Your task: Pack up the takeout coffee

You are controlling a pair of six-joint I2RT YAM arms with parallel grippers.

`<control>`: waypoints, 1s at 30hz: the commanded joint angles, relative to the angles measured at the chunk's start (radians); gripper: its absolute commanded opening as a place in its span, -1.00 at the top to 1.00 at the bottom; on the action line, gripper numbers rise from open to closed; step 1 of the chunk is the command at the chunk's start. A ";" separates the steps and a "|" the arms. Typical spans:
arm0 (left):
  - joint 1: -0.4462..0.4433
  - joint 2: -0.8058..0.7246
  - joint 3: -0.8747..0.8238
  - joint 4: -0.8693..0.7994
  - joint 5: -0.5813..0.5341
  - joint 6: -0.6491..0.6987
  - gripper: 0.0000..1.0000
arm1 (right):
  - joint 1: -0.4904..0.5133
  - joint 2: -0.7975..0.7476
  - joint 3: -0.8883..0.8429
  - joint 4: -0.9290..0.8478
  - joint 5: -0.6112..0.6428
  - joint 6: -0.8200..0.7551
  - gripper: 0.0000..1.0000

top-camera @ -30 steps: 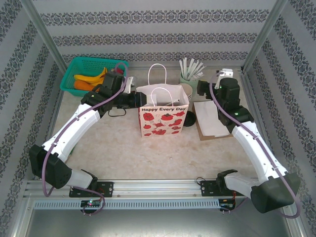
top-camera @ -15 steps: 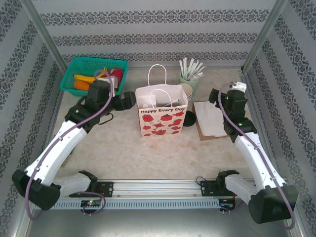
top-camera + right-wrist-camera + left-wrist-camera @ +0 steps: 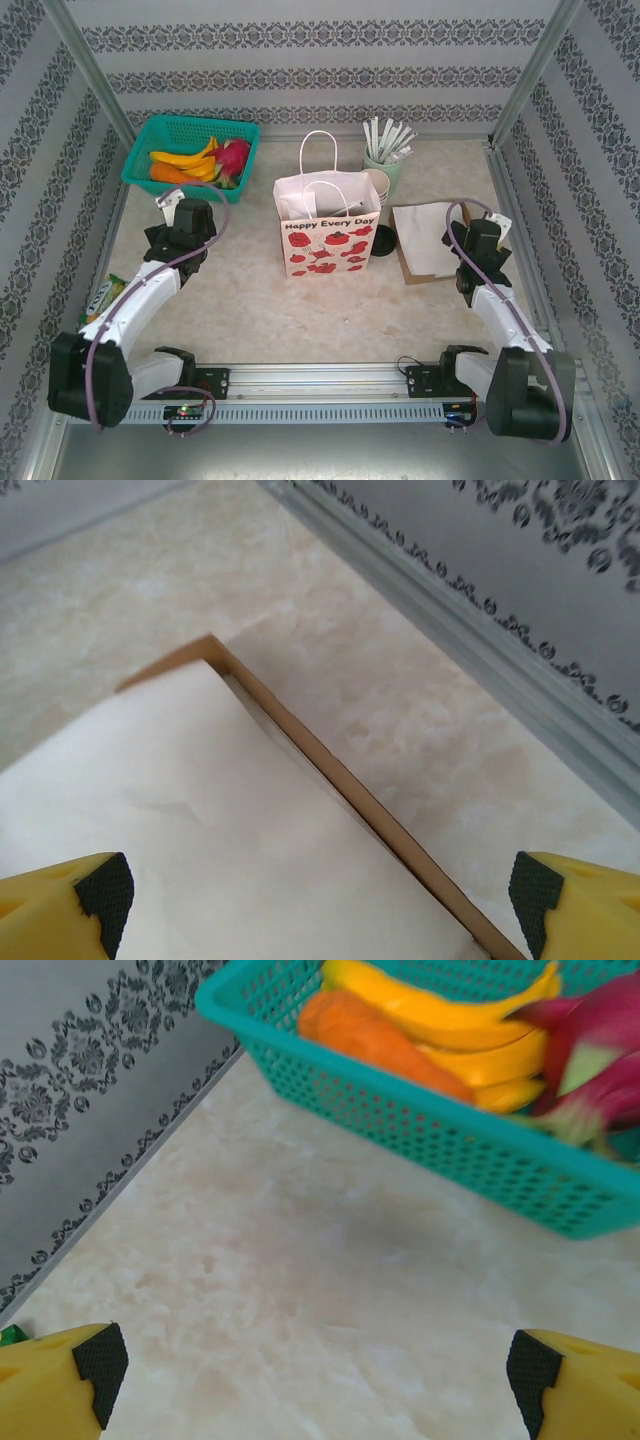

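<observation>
The white paper bag (image 3: 328, 228) with red flowers stands upright in the middle of the table, its mouth open and a dim grey shape inside. I cannot pick out the takeout coffee. A small black round thing (image 3: 385, 240) sits at the bag's right foot, too small to identify. My left gripper (image 3: 170, 206) (image 3: 315, 1375) is open over bare table to the left of the bag, near the basket, nothing between its fingers. My right gripper (image 3: 490, 224) (image 3: 315, 895) is open over the white sheets, also holding nothing.
A teal basket (image 3: 160, 128) (image 3: 450, 1145) of fruit stands at the back left. Behind the bag's right side are a pale green holder of white sticks (image 3: 384, 158) and cream cups (image 3: 378, 184). White sheets on a brown board (image 3: 425, 240) (image 3: 200, 830) lie right. A green packet (image 3: 105, 292) lies far left.
Both arms have drawn back from the bag toward their bases. The left gripper left the bag's left side; the right one moved from beside the stick holder to over the white sheets.
</observation>
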 commanded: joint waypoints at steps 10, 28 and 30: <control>0.129 0.311 -0.184 0.728 0.412 0.326 -0.99 | -0.014 0.155 -0.017 0.221 -0.233 -0.124 -0.96; 0.139 0.387 -0.338 1.067 0.402 0.318 -0.99 | 0.023 0.277 -0.035 0.547 -0.246 -0.197 -0.96; 0.139 0.389 -0.339 1.072 0.399 0.318 -0.99 | 0.044 0.304 -0.063 0.635 -0.239 -0.205 -0.96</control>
